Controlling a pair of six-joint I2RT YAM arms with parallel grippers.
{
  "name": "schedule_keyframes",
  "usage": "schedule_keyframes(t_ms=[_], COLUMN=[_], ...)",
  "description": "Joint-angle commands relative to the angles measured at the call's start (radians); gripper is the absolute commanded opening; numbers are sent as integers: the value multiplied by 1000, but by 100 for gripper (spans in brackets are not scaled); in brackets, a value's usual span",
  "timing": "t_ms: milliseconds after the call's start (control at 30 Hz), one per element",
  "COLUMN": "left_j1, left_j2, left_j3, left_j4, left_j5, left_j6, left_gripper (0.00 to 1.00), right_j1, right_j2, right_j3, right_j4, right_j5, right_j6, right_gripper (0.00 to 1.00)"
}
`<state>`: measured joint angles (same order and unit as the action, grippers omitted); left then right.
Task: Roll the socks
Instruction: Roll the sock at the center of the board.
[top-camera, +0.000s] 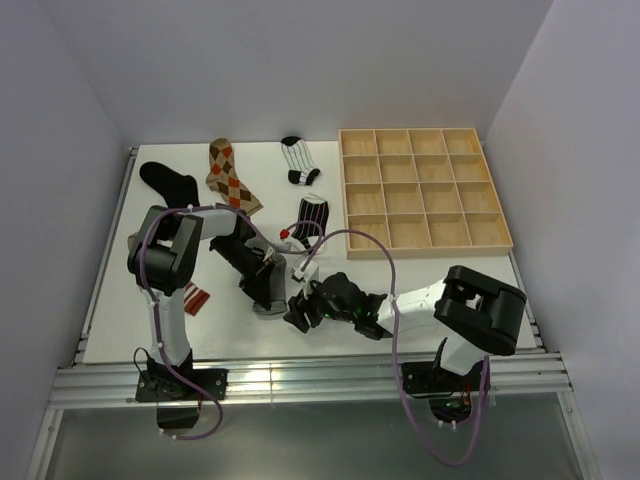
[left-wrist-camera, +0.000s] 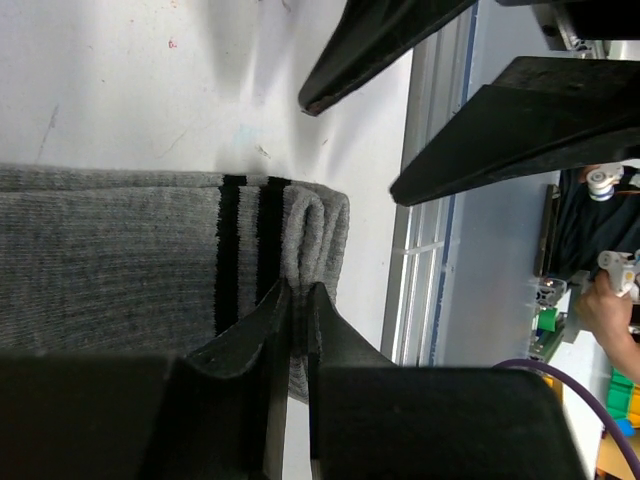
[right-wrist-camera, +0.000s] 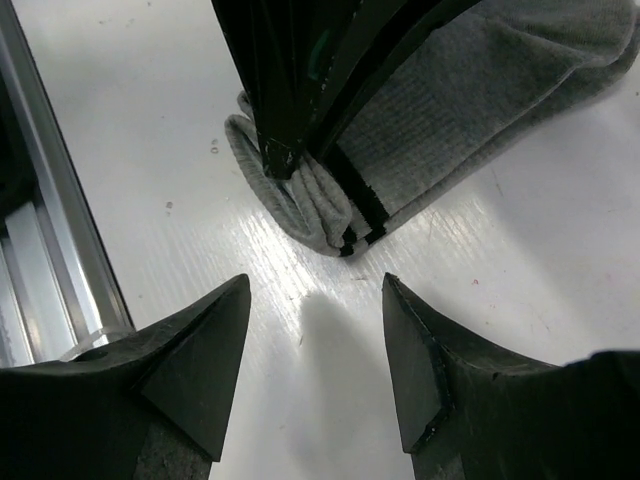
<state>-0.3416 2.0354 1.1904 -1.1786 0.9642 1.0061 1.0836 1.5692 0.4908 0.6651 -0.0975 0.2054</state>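
Note:
A grey sock (left-wrist-camera: 110, 260) with two black bands lies flat on the white table, its end folded over. My left gripper (left-wrist-camera: 300, 292) is shut on that folded end, pinching the fabric between its fingertips. In the top view this gripper (top-camera: 272, 292) sits over the sock (top-camera: 266, 307) near the table's front middle. My right gripper (right-wrist-camera: 315, 285) stands open just to the right of the sock's folded end (right-wrist-camera: 320, 215), apart from it, with only bare table between its fingers. From above, the right gripper (top-camera: 299, 312) points left toward the left one.
Other socks lie further back: a black one (top-camera: 168, 181), an argyle one (top-camera: 229, 176), a white striped one (top-camera: 297, 160) and a black striped one (top-camera: 312, 213). A red-striped piece (top-camera: 197, 299) lies by the left arm. The wooden grid tray (top-camera: 346, 190) fills the back right. The table's front rail (right-wrist-camera: 50, 250) is close.

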Motion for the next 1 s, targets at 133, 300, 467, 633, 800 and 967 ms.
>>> schedule_keyframes(t_ms=[133,300,467,633,800,967], left_j1=[3,3,3,3,3,3], left_j2=[6,9,12,17,17,14], left_j3=[26,23,28,31,25,21], left_j4=[-49,-49,-55,-52,-41,-29], left_j5=[38,34,33,34,34,36], left_j6=[54,51,48,43,35,25], left_gripper=[0,0,0,0,0,1], right_j1=[9,16,18,18,18,16], right_j2=[63,98,127,152,195,219], right_j3=[75,120,155,167,181,177], right_j4=[34,31,14,8,5,34], right_j5=[59,64,67,56,45,67], right_j6=[-55,-73,-80,-74,-54,-14], right_gripper=[63,63,62,53,43,32])
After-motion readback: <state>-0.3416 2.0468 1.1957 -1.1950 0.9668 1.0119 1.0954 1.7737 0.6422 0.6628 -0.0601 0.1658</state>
